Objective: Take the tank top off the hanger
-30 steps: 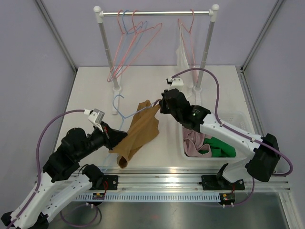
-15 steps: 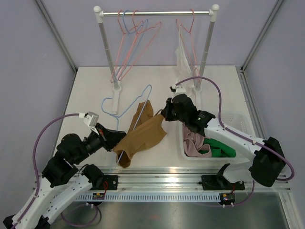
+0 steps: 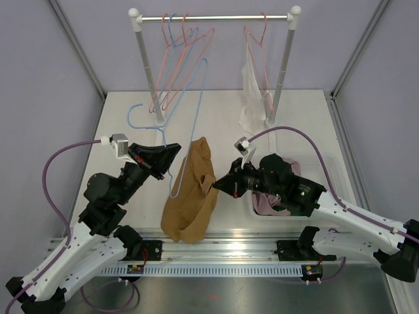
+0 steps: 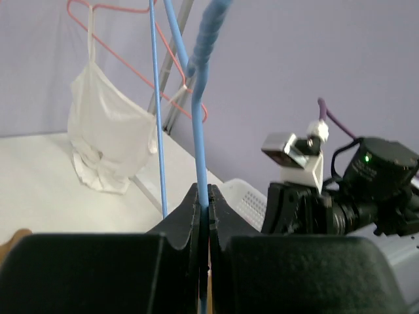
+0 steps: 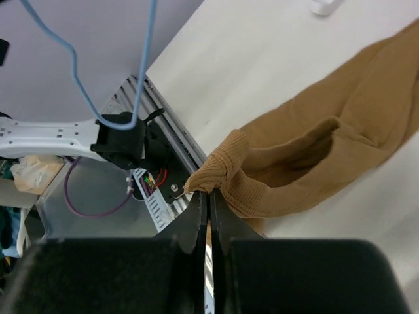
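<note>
A brown ribbed tank top is seen at the near edge of the white worktop, between the two arms. Its ribbed hem is pinched by the right jaws, which are closed tight upon it. A light-blue wire hanger is clamped in the left jaws and held up just left of the garment.

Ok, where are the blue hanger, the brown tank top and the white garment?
blue hanger [image 4: 200, 131]: left wrist view, on its thick upright wire.
brown tank top [image 3: 190, 203]: top external view, on the middle of its body.
white garment [image 3: 250, 91]: top external view, on its hanging cloth.
</note>
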